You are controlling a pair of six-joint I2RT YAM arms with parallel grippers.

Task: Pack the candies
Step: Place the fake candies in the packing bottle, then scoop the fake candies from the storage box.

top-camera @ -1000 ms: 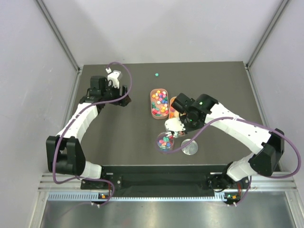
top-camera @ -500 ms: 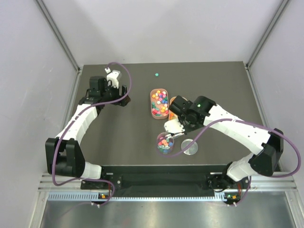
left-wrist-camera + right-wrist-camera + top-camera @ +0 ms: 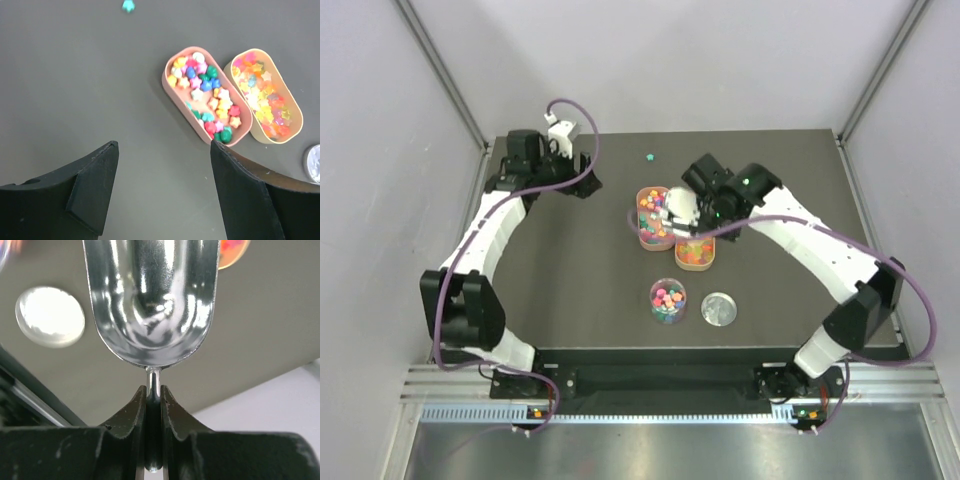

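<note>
The candies (image 3: 656, 216) are tiny bright sweets filling a pink oval tray (image 3: 640, 237); they also show in the left wrist view (image 3: 206, 95). More lie in a yellow-orange tray (image 3: 711, 261), and a small round jar (image 3: 667, 300) holds some. My right gripper (image 3: 672, 208) is shut on the thin handle of the metal scoop (image 3: 150, 295) and hovers just right of the yellow-orange tray. The scoop bowl looks empty. My left gripper (image 3: 164, 150) is open and empty, above bare table left of the pink tray (image 3: 176, 101).
A round metal lid (image 3: 719, 309) lies right of the jar and shows in the right wrist view (image 3: 50, 315). One loose teal candy (image 3: 649, 155) sits near the table's back edge. The yellow-orange tray (image 3: 293, 131) lies beside the pink one.
My right gripper has carried the scoop from above the jar back up toward the trays. My left arm has shifted slightly toward the back.
</note>
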